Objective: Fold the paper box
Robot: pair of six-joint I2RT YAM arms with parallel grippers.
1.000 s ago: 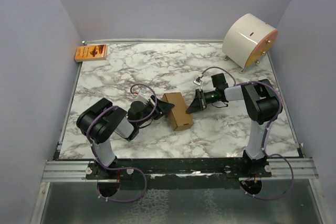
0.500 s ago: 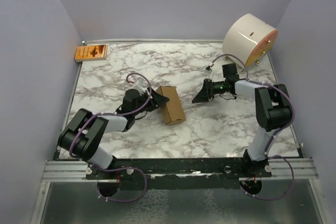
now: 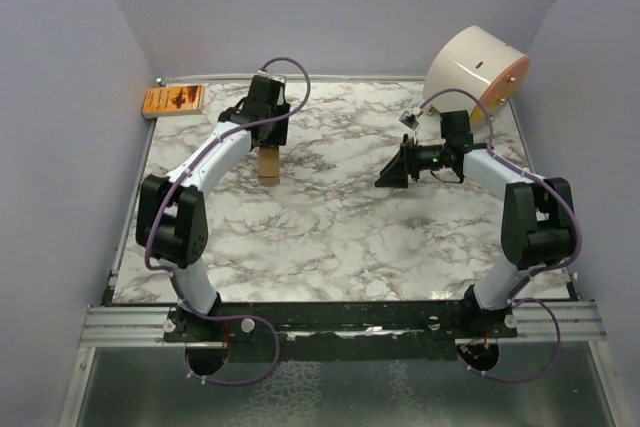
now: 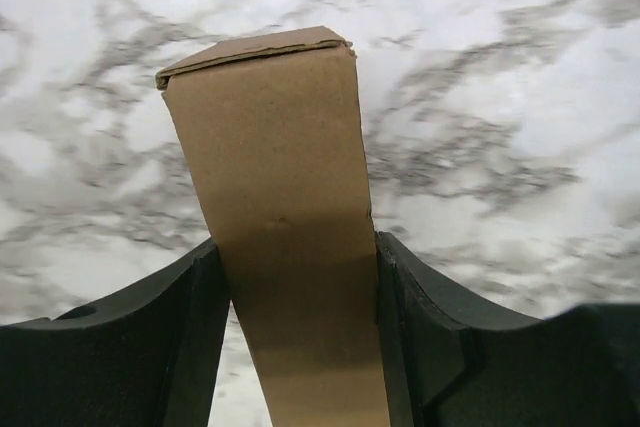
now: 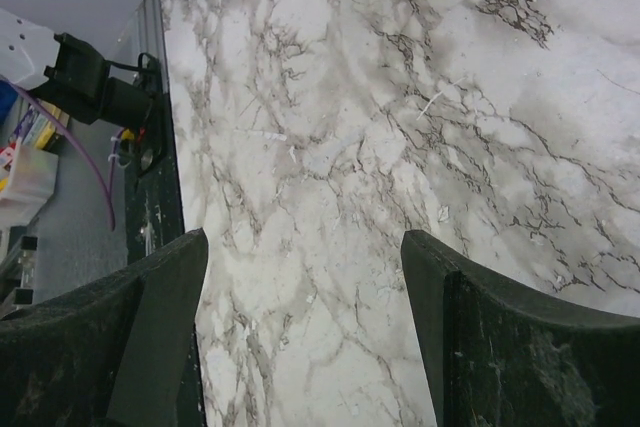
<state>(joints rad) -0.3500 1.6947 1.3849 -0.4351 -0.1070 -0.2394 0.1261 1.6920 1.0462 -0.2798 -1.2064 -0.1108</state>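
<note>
**Top view.** The left arm reaches to the far left part of the counter (image 3: 330,237), and the left claw (image 3: 268,144) points down over the box (image 3: 268,166). The box is plain brown cardboard folded into an oblong carton. It hangs on end below the claw, near the far edge and to the right of the orange packet (image 3: 173,100). Whether its lower end touches the counter cannot be told. The right arm bends toward the far right. The right claw (image 3: 392,175) is raised over bare marble, well apart from the box and near the white cylinder (image 3: 470,72) in the far right corner.

**Left wrist view.** The left claw (image 4: 300,337) grips the box (image 4: 275,167). Its 2 black fingers (image 4: 190,347) press the carton's long sides, and the closed end flap faces up.

**Right wrist view.** The right claw (image 5: 305,327) stands wide and holds nothing. Only the marble counter (image 5: 400,147) shows between its 2 fingers (image 5: 160,337).
</note>
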